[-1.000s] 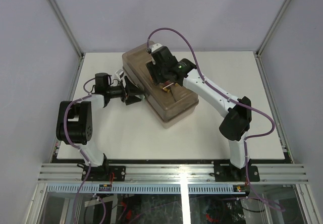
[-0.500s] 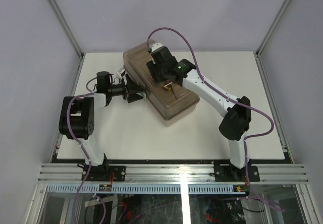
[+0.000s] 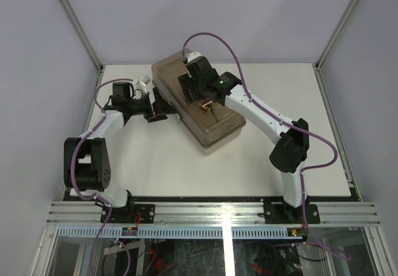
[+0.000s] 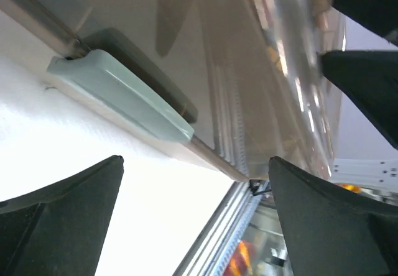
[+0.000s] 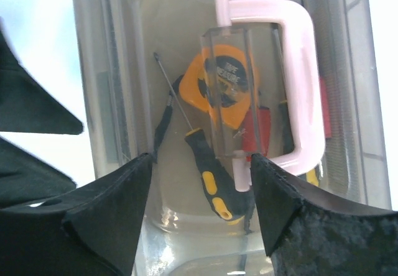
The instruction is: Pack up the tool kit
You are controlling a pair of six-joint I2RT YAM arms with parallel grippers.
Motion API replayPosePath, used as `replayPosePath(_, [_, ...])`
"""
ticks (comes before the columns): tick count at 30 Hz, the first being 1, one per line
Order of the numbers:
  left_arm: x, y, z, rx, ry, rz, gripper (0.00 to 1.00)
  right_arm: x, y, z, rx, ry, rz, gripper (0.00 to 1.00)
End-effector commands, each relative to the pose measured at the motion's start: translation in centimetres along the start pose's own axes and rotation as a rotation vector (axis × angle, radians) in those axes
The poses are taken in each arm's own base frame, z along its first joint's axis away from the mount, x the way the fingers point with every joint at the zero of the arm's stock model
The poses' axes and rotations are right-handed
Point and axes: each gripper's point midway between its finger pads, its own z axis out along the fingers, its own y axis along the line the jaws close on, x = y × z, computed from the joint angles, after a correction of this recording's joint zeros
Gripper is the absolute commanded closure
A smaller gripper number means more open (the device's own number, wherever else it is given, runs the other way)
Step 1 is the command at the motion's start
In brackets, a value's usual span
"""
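Our left gripper's (image 4: 194,164) jaws stand wide apart and empty, just beside the toolbox's (image 3: 211,124) left long wall, facing its pale latch (image 4: 118,92). Our right gripper's (image 5: 200,156) jaws are apart too, gripping nothing, over the translucent lid (image 5: 124,71) beside the handle (image 5: 305,89). A tape measure (image 5: 211,83) and a screwdriver (image 5: 208,170) show beneath the lid. The toolbox lies closed, askew on the table (image 3: 261,158). We judge it rigid, slick and heavy when loaded, so it is best lifted by the handle.

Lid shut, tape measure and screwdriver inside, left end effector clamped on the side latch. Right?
Not quite. The left end effector is open, jaws wide apart and short of the latch, as the left wrist view shows. The lid is shut, with tape measure and screwdriver inside.
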Motion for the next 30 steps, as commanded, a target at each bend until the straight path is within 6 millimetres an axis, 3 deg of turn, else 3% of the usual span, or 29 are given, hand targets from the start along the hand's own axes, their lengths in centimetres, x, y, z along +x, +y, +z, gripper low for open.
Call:
replayPosePath(1, [0.4, 0.4, -2.9, -0.166, -0.018, 0.155, 0.0, 5.3, 0.0, -2.2, -0.019, 0.214, 0.074, 0.21])
replayPosePath(4, [0.3, 0.1, -4.1, -0.225, -0.052, 0.208, 0.0, 3.0, -1.2, -4.1, -0.026, 0.12, 0.142, 0.01])
replayPosePath(18, [2.3, -0.5, -5.1, -0.239, -0.067, 0.294, 0.0, 2.5, -2.8, -8.2, -0.04, 0.026, 0.208, 0.01])
replayPosePath(30, [2.8, -0.2, -5.3, -0.257, -0.08, 0.325, 0.0, 2.7, -3.1, -8.6, -0.039, 0.015, 0.219, 0.01])
